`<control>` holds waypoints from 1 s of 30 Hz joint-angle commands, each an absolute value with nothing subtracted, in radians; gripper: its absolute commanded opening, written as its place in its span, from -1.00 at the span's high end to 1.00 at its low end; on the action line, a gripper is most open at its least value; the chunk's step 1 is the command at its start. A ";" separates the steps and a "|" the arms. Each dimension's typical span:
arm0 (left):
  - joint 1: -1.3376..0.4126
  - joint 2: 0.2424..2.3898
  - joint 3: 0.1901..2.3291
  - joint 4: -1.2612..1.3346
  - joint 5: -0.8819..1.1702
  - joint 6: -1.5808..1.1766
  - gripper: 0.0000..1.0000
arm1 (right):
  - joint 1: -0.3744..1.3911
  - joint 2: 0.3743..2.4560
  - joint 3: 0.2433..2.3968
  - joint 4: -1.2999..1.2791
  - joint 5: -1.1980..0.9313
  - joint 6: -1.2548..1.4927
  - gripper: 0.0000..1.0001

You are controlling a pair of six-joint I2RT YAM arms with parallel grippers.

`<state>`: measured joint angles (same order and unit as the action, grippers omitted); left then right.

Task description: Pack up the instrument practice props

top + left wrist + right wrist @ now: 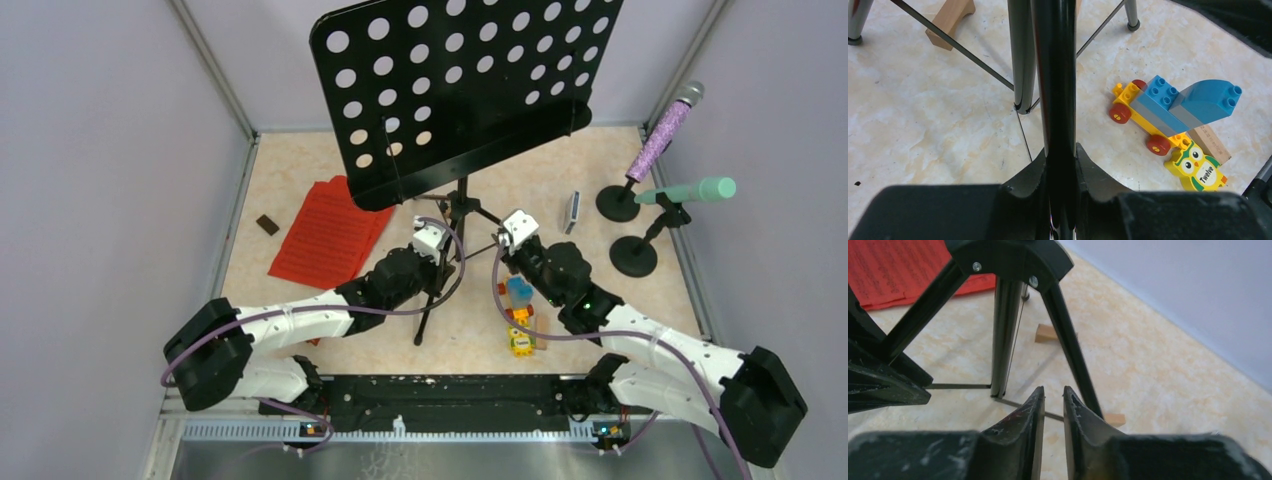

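My left end effector is pinching a black leg of the music rack, with one finger pressed to each side of it, low on the tripod. My right end effector has its jaws drawn almost together, leaving only a thin slit. A brace rod of the tripod shows through that slit beyond the tips, and I cannot tell whether I touch it.

Only the overhead view shows the rack's perforated desk standing high over the tripod. The red sheet-music pages lie flat on the worktop to the tripod's left. To its right, the purple microphone and the mint-green microphone each sit tilted in a round-based holder.

My left wrist view and the overhead view show the brick car near the gripped leg. A yellow owl brick touches the car's end, against a wooden block.
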<state>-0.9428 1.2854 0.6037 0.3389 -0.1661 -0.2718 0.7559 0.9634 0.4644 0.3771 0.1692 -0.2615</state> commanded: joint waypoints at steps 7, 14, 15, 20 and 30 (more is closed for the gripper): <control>-0.925 1.232 0.595 0.332 -0.198 -0.221 0.81 | 0.713 0.929 0.546 0.284 0.183 -0.368 -0.10; -0.922 1.234 0.584 0.335 -0.188 -0.220 0.83 | 0.661 1.110 0.622 0.345 0.090 -0.441 -0.12; -0.922 1.234 0.583 0.335 -0.185 -0.219 0.85 | 0.659 1.137 0.629 0.373 0.098 -0.449 -0.11; -0.922 1.224 0.582 0.328 -0.179 -0.210 0.95 | 0.659 1.218 0.636 0.500 0.093 -0.427 0.19; -0.921 1.161 0.577 0.366 -0.207 -0.157 1.00 | 0.671 1.083 0.496 0.676 0.054 -0.228 1.00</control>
